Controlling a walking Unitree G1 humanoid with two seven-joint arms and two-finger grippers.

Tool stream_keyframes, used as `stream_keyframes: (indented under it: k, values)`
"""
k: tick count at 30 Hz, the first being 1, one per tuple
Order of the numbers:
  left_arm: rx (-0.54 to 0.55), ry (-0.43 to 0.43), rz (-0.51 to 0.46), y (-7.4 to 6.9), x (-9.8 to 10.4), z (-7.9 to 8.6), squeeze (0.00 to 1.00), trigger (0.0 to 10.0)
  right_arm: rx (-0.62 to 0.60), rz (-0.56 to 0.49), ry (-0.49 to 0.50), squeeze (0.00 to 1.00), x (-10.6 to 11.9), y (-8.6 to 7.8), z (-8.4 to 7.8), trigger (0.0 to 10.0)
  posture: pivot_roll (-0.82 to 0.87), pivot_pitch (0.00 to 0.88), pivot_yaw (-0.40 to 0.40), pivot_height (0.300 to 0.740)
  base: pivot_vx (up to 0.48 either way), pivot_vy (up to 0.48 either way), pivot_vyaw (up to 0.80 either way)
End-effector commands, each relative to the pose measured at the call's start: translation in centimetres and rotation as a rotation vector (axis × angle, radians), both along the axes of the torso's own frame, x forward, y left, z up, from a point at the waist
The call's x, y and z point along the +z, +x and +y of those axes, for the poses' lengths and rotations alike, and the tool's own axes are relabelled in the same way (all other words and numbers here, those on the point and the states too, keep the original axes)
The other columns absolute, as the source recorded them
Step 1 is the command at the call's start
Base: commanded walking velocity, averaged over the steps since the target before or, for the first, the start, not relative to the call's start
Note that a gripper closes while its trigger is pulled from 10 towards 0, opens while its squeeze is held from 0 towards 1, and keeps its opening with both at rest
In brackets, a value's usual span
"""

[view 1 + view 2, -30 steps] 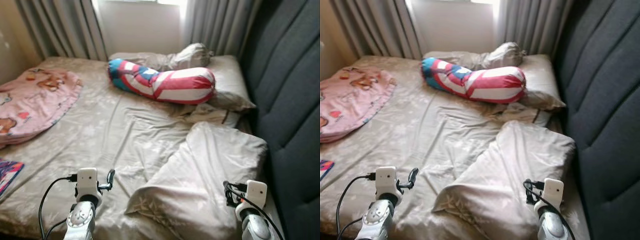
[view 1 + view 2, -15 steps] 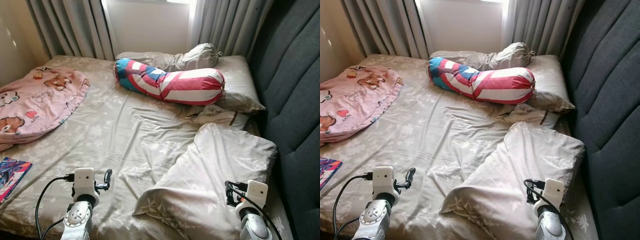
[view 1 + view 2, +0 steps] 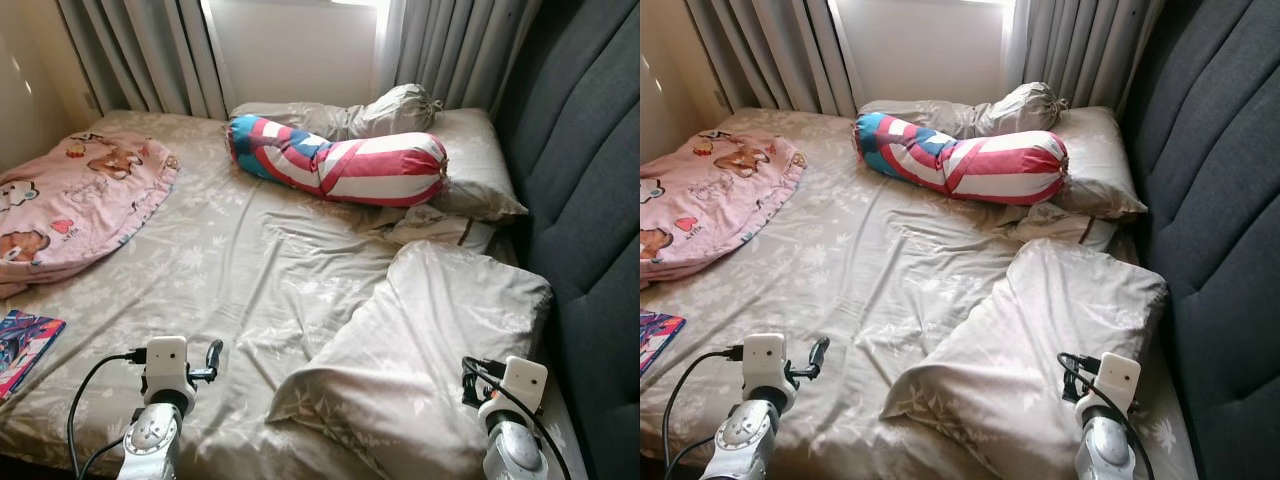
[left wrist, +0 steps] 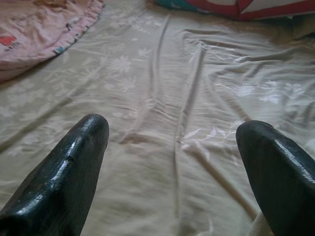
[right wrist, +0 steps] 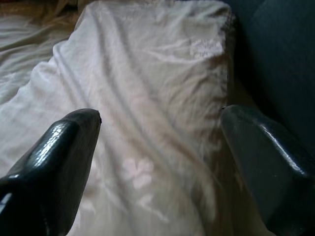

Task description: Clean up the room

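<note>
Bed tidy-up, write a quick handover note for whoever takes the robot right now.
Left gripper: fingers open, holding nothing, over the rumpled bedsheet near the foot edge.
Right gripper: fingers open, holding nothing, over the nearest pillow, beside the dark headboard.
On the bed: striped bolster lying across the far pillows, pink bear blanket bunched on the robot's left, colourful book at the left edge.
Done: nothing visibly tidied.
Left: straighten pillows and sheet, fold blanket, put book away.
</note>
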State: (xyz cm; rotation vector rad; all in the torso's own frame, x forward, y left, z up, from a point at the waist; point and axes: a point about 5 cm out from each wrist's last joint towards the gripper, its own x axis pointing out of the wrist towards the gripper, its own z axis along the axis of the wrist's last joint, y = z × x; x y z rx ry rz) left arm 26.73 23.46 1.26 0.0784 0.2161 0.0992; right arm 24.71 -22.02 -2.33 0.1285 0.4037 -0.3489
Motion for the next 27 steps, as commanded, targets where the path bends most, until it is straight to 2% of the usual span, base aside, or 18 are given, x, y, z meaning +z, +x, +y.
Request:
stream_keyframes:
  k: [1, 4, 13, 21, 27]
  values:
    - [0.016, -0.008, -0.004, -0.1, 0.1, 0.3, 0.00, 10.0, -0.011, 0.011, 0.006, 0.00, 0.0, 0.2, -0.2, 10.0, -0.04, 0.000, -0.022, 0.665, 0.000, 0.000, 0.00]
    - [0.011, -0.006, -0.020, 0.3, 0.4, 0.1, 0.00, 10.0, -0.011, -0.004, -0.023, 0.00, 0.3, 0.3, -0.3, 10.0, -0.04, 0.000, -0.018, 0.640, 0.000, 0.000, 0.00]
    - [-0.008, 0.002, -0.040, 0.6, 1.0, 0.2, 0.00, 10.0, 0.025, 0.013, 0.020, 0.00, 0.1, 0.7, 0.6, 10.0, -0.03, 0.000, -0.006, 0.640, 0.000, 0.000, 0.00]
    - [-0.016, 0.009, -0.042, 0.9, 1.2, 0.3, 0.00, 10.0, 0.083, -0.037, 0.055, 0.00, 0.9, 1.9, 1.6, 10.0, -0.02, 0.000, 0.001, 0.640, 0.000, 0.000, 0.00]
    - [-0.020, -0.005, -0.055, 1.2, 1.5, 0.0, 0.00, 10.0, 0.085, -0.048, 0.064, 0.00, 1.0, 2.0, 1.6, 10.0, -0.03, 0.000, 0.002, 0.640, 0.000, 0.000, 0.00]
